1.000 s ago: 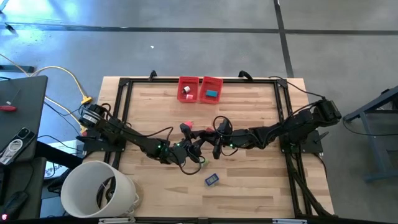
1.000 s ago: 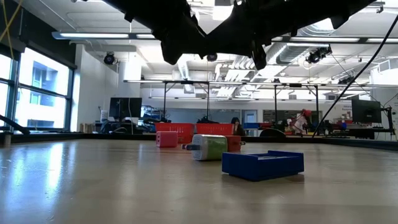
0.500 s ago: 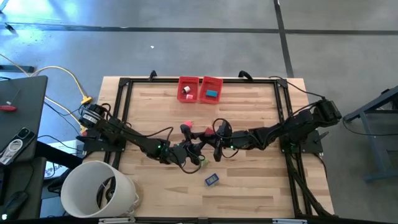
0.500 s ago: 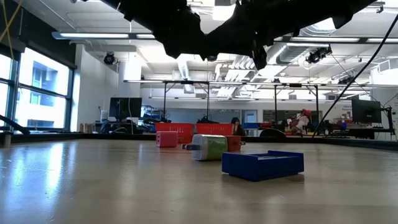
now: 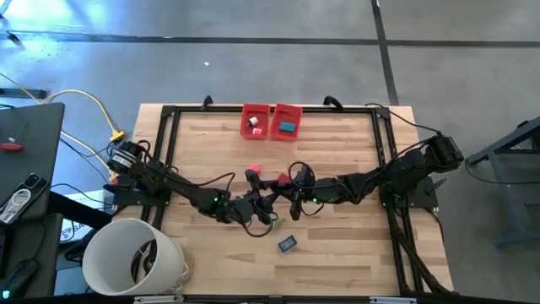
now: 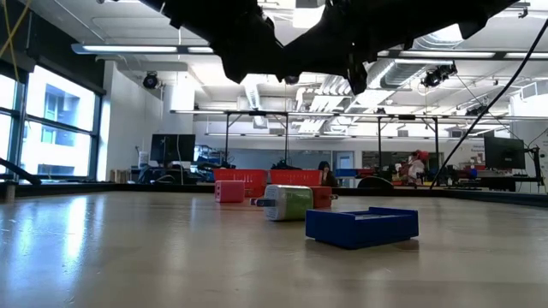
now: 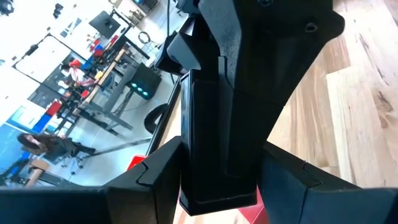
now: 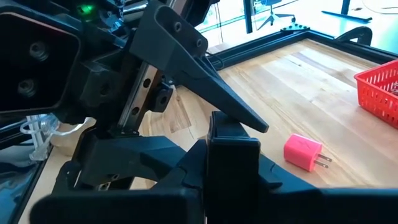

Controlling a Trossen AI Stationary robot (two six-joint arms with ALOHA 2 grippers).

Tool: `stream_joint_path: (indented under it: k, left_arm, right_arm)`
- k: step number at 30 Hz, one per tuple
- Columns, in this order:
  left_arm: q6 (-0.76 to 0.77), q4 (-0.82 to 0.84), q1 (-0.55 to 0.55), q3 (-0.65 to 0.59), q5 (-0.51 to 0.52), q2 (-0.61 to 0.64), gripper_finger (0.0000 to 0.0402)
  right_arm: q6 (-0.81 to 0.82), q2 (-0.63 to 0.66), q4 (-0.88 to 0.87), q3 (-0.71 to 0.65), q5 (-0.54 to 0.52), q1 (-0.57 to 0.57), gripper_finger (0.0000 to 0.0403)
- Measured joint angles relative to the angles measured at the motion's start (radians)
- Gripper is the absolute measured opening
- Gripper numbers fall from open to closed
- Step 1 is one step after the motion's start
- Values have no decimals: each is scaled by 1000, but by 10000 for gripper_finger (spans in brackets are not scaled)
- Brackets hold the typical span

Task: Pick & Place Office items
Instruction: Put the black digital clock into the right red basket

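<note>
A black oblong piece is up in the air over the table's middle, between my two grippers, which meet tip to tip. My left gripper is part open around it. My right gripper is shut on its other end. On the table lie a pink piece, a red piece, a green piece and a dark blue piece. A white-and-pink piece and a teal piece lie in the two red bins. My left gripper has one end of the black piece loosely between its two fingers, coming level from the table's left, fingers along the piece. The piece is lifted clear of the table. My right gripper pinches the opposite end between its two fingers, level from the table's right. The left gripper's finger stands just beyond it.
Two red bins stand at the far edge. A big white bucket stands off the near left corner. A black frame runs around the table. Bare wood lies near the front edge and on the right.
In the low view my left gripper has stayed about where it was. The pieces on the table have stayed where they were.
</note>
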State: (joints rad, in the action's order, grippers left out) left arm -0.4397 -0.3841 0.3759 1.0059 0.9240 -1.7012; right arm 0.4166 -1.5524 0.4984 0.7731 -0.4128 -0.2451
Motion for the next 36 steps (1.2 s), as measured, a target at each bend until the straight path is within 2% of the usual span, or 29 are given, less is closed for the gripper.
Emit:
stream_joint_path:
  k: [7, 16, 19, 21, 24, 36]
  left_arm:
    - [-42, 5, 6, 0, -32, 0, 191]
    - [-34, 5, 8, 0, -38, 0, 279]
    - [23, 5, 12, 0, 6, 0, 298]
    - [73, 5, 20, 0, 62, 0, 302]
    - [44, 8, 37, 0, 106, 0, 303]
    - [26, 17, 60, 0, 78, 0, 303]
  right_arm:
    - [1, 0, -4, 0, 4, -1, 46]
    - [-1, 0, -3, 0, -6, -6, 42]
    - [0, 0, -13, 0, -6, -6, 46]
    - [4, 0, -41, 0, -6, -6, 43]
    - [7, 0, -65, 0, -9, -11, 40]
    - [49, 0, -143, 0, -42, -23, 40]
